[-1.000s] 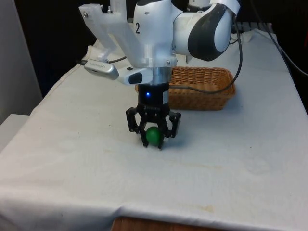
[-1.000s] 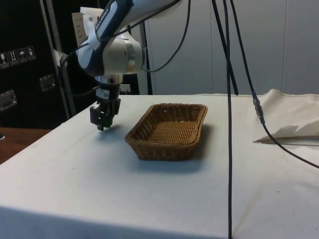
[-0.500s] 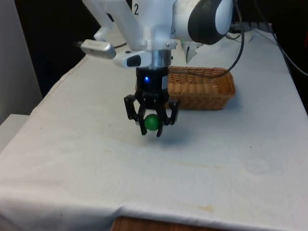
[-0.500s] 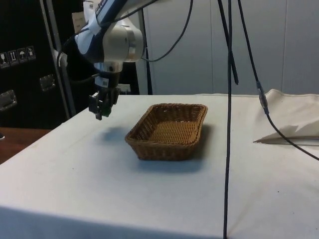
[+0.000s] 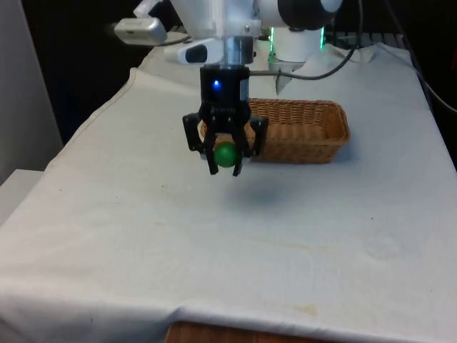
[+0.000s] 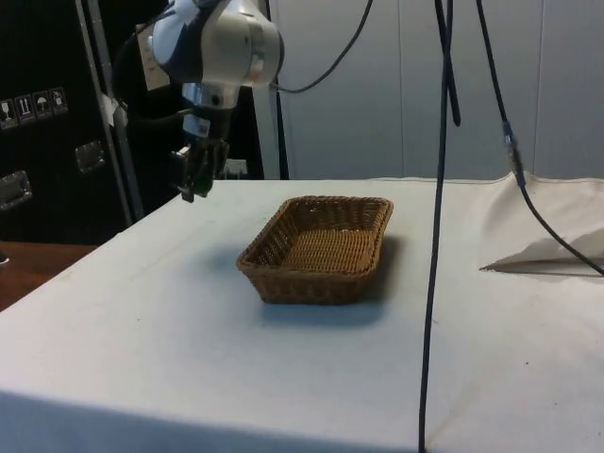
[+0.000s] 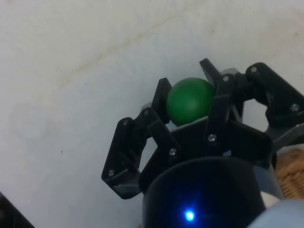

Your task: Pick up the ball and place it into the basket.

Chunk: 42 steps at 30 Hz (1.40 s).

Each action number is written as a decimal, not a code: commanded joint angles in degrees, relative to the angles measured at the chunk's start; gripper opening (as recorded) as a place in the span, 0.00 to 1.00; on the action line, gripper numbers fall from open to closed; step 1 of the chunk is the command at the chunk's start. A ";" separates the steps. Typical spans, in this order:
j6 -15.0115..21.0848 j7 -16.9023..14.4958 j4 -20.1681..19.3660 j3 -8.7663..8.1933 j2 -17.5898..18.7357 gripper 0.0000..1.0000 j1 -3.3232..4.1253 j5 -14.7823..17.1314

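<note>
Gripper (image 5: 226, 158): black, two-fingered, pointing down, held in the air above the white tablecloth (image 5: 143, 214), clear of the surface. Fingers clamped on the ball; in the wrist view the gripper (image 7: 190, 103) has one finger (image 7: 160, 97) pressed to each side of it.

Ball (image 5: 227, 154): green, round, seated between the fingertips at the gripper's lower end, off the cloth. In the wrist view the ball (image 7: 190, 101) shows most of its surface past the fingertips. In the side view the gripper (image 6: 195, 185) shows only a sliver of green at its tip.

Basket (image 5: 314, 132): brown wicker, rectangular, shallow, resting on the cloth towards the front view's right of the gripper and farther back. In the side view the basket (image 6: 321, 247) sits well apart from the raised gripper.
</note>
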 commanded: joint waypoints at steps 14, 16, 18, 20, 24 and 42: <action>1.89 0.17 -8.08 0.06 -8.71 0.00 1.83 -3.84; 2.75 0.74 -10.89 -0.80 -11.34 0.00 3.09 -5.56; 2.92 0.80 -12.03 -0.86 -12.66 0.00 3.27 -6.30; 3.15 0.92 -13.06 -0.86 -13.98 0.00 3.38 -7.28; 3.50 1.15 -15.13 -0.86 -16.62 0.00 3.55 -9.40; 4.81 2.29 -23.72 0.80 -27.33 0.00 3.55 -16.90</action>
